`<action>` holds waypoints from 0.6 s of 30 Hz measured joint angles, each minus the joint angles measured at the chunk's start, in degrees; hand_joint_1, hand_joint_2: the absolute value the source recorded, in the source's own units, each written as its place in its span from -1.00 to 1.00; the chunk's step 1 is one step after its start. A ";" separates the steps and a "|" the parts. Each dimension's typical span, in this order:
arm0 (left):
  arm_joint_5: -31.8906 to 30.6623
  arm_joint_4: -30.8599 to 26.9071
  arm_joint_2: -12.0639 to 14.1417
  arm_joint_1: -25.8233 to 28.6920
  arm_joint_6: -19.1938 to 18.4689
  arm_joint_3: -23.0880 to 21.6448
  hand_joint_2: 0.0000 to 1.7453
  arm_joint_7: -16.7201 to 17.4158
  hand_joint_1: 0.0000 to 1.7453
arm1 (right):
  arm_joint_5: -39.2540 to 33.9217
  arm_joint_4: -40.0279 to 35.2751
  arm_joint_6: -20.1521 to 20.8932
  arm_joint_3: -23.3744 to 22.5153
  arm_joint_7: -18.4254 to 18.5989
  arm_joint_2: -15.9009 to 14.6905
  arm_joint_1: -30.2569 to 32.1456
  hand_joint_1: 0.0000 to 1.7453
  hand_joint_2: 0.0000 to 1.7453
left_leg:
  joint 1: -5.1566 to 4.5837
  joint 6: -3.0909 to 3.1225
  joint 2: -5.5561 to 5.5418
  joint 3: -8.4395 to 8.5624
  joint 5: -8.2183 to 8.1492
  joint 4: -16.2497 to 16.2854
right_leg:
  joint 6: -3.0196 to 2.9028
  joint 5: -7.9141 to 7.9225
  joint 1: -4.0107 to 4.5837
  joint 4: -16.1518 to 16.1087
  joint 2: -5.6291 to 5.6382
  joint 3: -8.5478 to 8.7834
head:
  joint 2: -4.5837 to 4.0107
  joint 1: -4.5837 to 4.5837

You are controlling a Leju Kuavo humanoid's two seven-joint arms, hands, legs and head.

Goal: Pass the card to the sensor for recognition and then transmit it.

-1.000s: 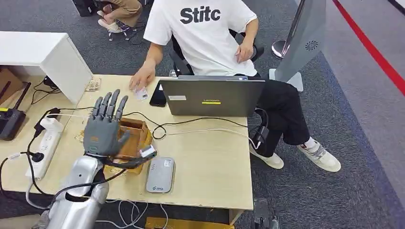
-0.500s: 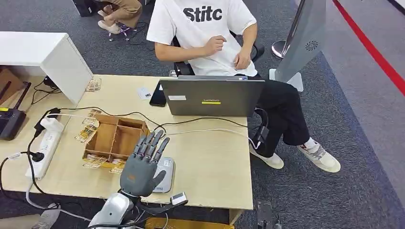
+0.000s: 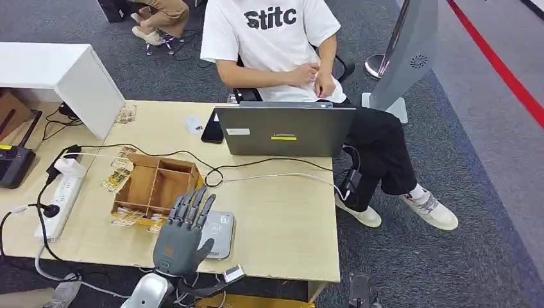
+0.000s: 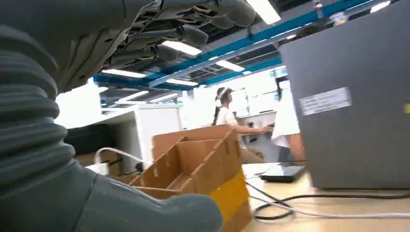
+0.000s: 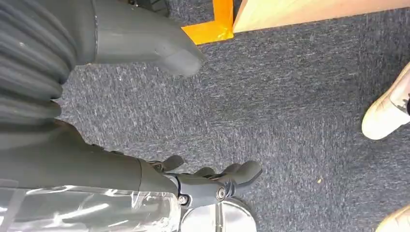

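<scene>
Left hand (image 3: 180, 237) drawn back toward the counter's (image 3: 282, 224) near edge since half a second ago, fingers (image 3: 192, 206) straight, slightly apart, holding nothing, above the grey sensor (image 3: 218, 235). Right hand (image 5: 145, 43): hanging over the carpet, fingers apart, empty. Wooden box (image 3: 156, 187): beside the sensor, further in. Laptop (image 3: 285, 131): at the counter's far right end, lid up. Card (image 3: 192, 124): flat at the far edge, beside a black phone (image 3: 212, 130). Seated person (image 3: 282, 38): beyond, hands drawn to belly.
</scene>
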 joint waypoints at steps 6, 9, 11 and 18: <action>0.00 1.86 1.95 -0.20 3.04 3.52 1.00 3.28 -1.00 | 0.96 -0.11 0.00 -0.13 0.09 0.00 -0.02 -1.00 1.00 | 0.01 0.00 0.00 0.00 0.00 0.00 | 0.00 0.00 0.00 0.01 -0.01 0.00 | 0.00 0.00; 0.00 3.13 2.78 -0.44 4.00 5.14 1.00 4.13 -1.00 | 1.53 -0.13 0.00 -0.13 0.20 0.00 -0.04 -1.00 1.00 | 0.01 0.00 0.00 0.00 0.00 -0.01 | 0.00 0.00 0.00 0.01 -0.01 0.00 | 0.00 0.00; 0.00 4.13 3.02 -0.66 4.24 6.38 1.00 4.13 -1.00 | 1.62 -0.13 0.00 -0.13 0.22 0.00 -0.05 -1.00 1.00 | 0.01 0.00 0.00 0.00 0.00 0.00 | 0.00 0.00 0.00 0.01 -0.01 0.00 | 0.00 0.00; 0.00 7.82 3.28 -1.36 5.55 9.50 1.00 3.30 -1.00 | 2.16 -0.13 0.00 -0.13 0.39 0.00 -0.09 -1.00 1.00 | 0.00 0.00 -0.01 -0.01 0.00 0.00 | 0.00 0.00 0.00 0.01 -0.02 0.00 | 0.00 0.00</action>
